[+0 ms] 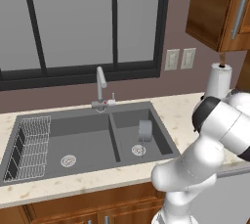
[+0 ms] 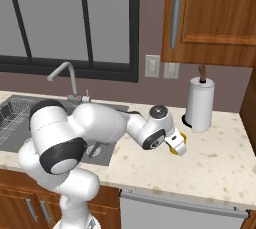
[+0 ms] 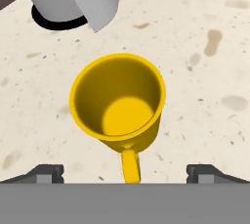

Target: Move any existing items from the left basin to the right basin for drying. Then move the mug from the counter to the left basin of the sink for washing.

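**Pincer released above yellow mug on tabletop**

Pincer (image 3: 125, 171) spread wide, grasping nothing; its two dark fingertips (image 3: 46, 173) stand far apart at the bottom of the hand view, one to each side of the mug (image 3: 117, 103). Mug upright on the speckled beige tabletop (image 3: 205, 47), mouth up, empty inside, handle pointing toward the pincer and lying between the tips without touching either. In the right base view the hand sits low over the tabletop, a sliver of yellow mug (image 2: 178, 144) showing just under it. Paper towel roll (image 2: 200, 104) upright on its dark base near the mug, toward the wall.

Grey cup (image 1: 145, 131) stands in the narrower right basin (image 1: 161, 135), just beside the round drain. Left basin (image 1: 88, 142) holds the white wire rack (image 1: 31, 147) along its left side and a drain; the faucet (image 1: 101, 88) rises at the back edge of the sink.
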You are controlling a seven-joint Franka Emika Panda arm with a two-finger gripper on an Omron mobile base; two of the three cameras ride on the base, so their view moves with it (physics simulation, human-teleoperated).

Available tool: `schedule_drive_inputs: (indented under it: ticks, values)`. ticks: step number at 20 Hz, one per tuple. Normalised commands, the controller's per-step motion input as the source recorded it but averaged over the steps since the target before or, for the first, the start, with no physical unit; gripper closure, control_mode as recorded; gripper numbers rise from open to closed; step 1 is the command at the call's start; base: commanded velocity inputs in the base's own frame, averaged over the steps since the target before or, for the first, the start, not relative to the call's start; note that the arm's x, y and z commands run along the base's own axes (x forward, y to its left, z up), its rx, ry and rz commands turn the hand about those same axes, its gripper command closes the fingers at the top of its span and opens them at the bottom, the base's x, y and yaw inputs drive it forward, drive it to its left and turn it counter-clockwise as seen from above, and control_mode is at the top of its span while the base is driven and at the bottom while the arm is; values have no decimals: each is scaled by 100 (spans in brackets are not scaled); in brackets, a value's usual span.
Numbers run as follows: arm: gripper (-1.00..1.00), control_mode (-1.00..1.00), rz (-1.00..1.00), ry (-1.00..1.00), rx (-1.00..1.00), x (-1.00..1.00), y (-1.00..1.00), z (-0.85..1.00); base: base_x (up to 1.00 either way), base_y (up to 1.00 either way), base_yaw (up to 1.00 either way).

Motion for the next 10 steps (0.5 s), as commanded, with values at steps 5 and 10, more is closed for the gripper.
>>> schedule_drive_inputs:
  ticks: [5, 10]
  values:
    - [-100, -100, 0, 0, 0, 0, -1, -7, 0, 0, 0]
    - [100, -100, 0, 2, 0, 1, 0, -13, 0, 0, 0]
